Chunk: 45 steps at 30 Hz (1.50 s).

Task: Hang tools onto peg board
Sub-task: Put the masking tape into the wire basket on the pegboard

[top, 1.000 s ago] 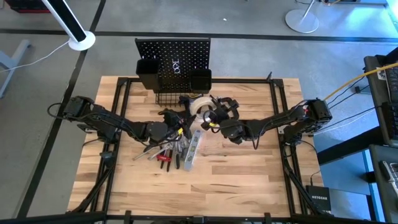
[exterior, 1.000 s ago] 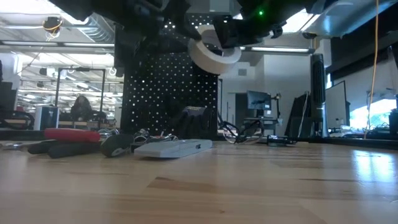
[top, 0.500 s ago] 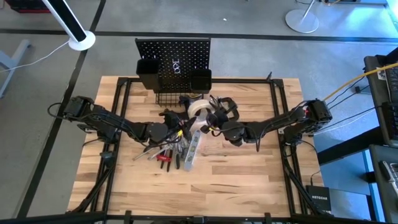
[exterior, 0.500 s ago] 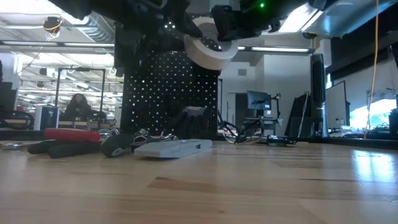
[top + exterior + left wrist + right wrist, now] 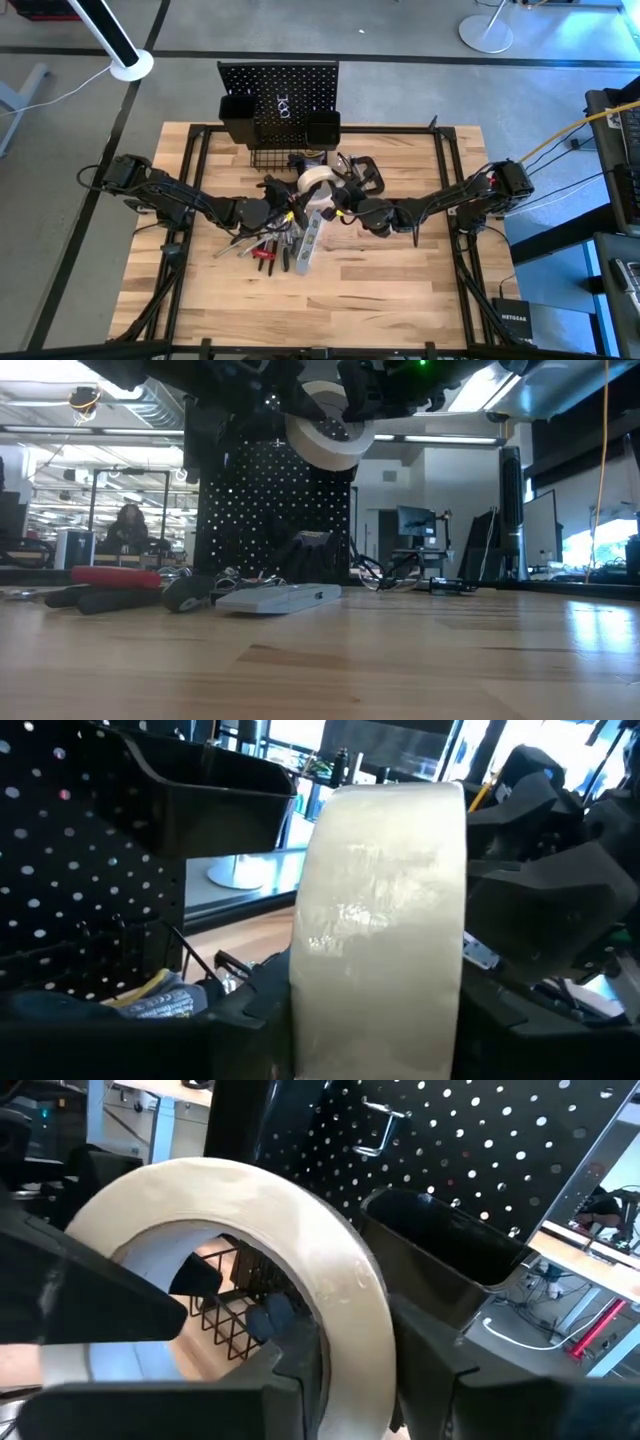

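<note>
The pale tape roll (image 5: 318, 184) is held up off the counter (image 5: 400, 290), in front of the peg board (image 5: 280, 92) and above the wire basket (image 5: 272, 158). In the low view the roll (image 5: 322, 438) hangs well clear of the tools lying below it. The right tool (image 5: 338, 199) has it: in the right wrist view its dark fingers (image 5: 300, 1380) close on the roll's band (image 5: 330, 1280), one inside the ring and one outside. The left tool (image 5: 282, 205) stands just beside the roll on its other side; in the left wrist view the roll (image 5: 380, 920) fills the space directly ahead of it. The left tool most likely grips the roll too, and stands partly open.

Count: one tape roll; one peg board, upright at the counter's far edge, with two black bins (image 5: 322, 128) on its face and one wire basket at its foot. On the counter lies one silver level bar (image 5: 309, 240), one pair of red-handled pliers (image 5: 264, 255) and a cluster of further dark-handled tools whose number cannot be made out. One black C-clamp (image 5: 362, 172) lies behind the right tool.
</note>
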Each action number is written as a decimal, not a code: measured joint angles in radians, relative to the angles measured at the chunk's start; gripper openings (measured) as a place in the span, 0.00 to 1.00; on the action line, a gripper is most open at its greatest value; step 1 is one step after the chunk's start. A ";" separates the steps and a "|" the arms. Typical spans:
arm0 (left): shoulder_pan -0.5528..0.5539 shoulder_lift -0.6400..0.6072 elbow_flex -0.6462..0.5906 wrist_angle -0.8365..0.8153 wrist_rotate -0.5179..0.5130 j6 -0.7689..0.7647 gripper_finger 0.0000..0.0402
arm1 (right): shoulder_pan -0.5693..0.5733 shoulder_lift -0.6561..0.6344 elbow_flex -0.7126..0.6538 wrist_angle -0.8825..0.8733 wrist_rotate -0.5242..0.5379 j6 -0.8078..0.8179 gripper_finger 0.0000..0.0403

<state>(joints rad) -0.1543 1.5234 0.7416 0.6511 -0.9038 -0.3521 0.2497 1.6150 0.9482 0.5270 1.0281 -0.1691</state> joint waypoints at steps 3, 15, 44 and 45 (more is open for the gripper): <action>0.000 0.000 -0.001 -0.007 -0.001 0.035 0.38 | 0.000 0.000 0.000 0.000 0.000 0.013 0.30; -0.039 -0.025 -0.004 -0.094 -0.040 0.132 0.37 | 0.034 -0.021 0.004 -0.002 0.024 -0.061 0.40; 0.115 -0.348 -0.001 -0.902 -0.007 0.578 0.37 | 0.088 -0.140 -0.096 -0.575 -0.158 0.280 0.42; 0.134 -0.336 -0.001 -0.901 -0.006 0.594 0.37 | 0.088 -0.140 -0.105 -0.574 -0.161 0.296 0.42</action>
<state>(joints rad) -0.0201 1.1875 0.7403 -0.2501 -0.9102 0.2424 0.3380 1.4746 0.8427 -0.0471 0.8667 0.1271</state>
